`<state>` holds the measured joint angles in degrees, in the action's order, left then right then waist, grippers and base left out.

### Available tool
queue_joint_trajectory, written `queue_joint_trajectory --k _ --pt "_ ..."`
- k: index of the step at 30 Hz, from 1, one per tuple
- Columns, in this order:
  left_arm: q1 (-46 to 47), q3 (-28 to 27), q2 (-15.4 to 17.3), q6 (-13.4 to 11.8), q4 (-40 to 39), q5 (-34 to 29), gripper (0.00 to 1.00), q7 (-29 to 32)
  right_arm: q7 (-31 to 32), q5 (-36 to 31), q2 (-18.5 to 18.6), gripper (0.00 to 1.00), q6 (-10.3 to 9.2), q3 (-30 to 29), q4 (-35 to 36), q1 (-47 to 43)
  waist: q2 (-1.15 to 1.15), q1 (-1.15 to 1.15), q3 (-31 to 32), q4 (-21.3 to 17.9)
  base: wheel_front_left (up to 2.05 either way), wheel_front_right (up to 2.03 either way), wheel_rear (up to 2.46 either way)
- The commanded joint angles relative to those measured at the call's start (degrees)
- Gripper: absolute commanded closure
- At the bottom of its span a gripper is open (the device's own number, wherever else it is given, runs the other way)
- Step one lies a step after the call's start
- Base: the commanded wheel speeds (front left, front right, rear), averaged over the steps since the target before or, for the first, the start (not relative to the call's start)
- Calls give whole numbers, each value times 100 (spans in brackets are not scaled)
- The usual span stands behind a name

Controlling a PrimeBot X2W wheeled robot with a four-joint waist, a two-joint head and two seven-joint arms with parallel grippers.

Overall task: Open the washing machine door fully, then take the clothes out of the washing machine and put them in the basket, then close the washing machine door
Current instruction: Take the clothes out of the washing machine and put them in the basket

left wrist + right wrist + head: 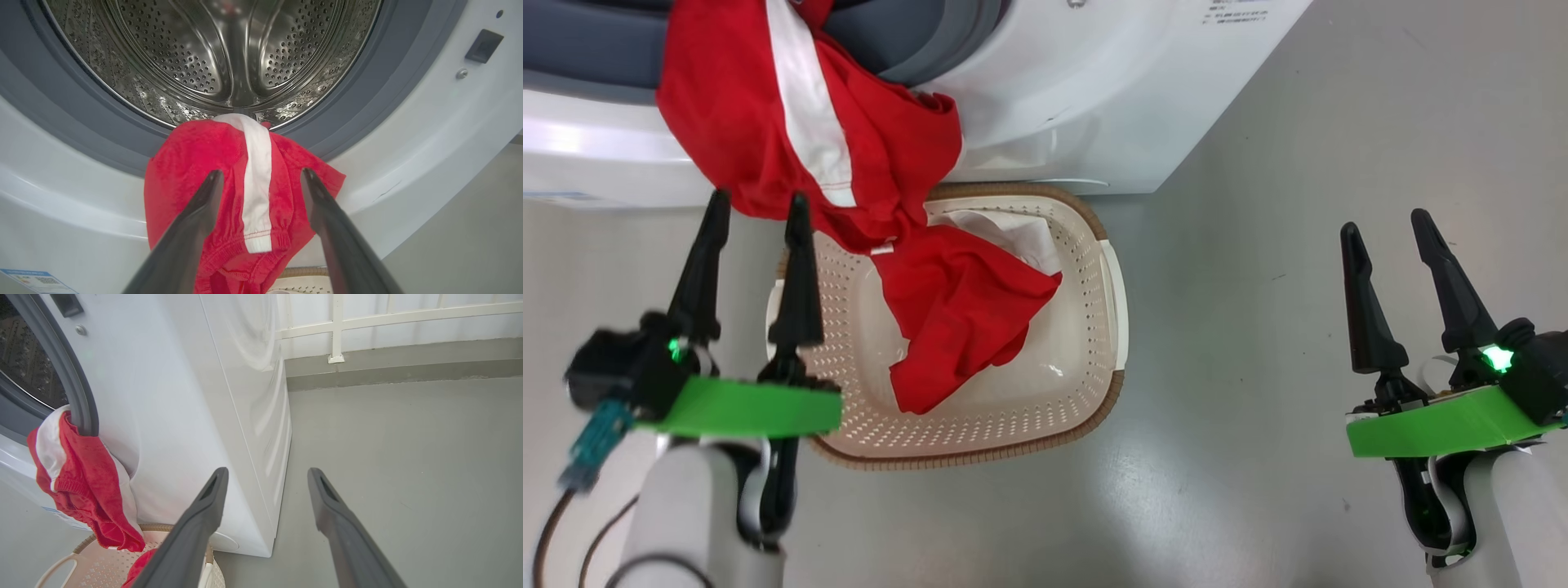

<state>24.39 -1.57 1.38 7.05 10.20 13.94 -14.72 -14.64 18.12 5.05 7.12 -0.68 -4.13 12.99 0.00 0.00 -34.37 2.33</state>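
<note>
Bright red, white-striped garment (890,147) hangs off the big white front-loading washing machine's (1094,90) grey lip (947,41), tail in the cream perforated basket (1112,310) below. Left gripper (759,198) gapes empty at the cloth — right gripper (1384,221) likewise, beside the machine. A shallow pinch could slip or snag.

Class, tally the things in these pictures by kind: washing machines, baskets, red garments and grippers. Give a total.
Washing machine: 1
Basket: 1
Red garments: apparently 2, one hanging, another lying in the basket
Grippers: 2, left gripper, right gripper
Total: 6
</note>
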Motion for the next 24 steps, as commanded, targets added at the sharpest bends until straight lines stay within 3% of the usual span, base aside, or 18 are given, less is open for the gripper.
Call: queue_joint_trajectory --k 1,11,24 --pt "126 -109 150 -9 22 -129 0 -28 -36 6 3 0 36 145 122 -45 0 0 -13 -1 0 0 0" --pt "1455 26 150 7 1358 -356 0 -28 -36 -4 -18 0 36 152 115 -12 0 0 -56 -43 0 0 0" --pt "2899 158 215 0 3742 -341 0 -17 -36 -1 -47 0 36 167 113 -6 0 0 -66 -108 0 0 0"
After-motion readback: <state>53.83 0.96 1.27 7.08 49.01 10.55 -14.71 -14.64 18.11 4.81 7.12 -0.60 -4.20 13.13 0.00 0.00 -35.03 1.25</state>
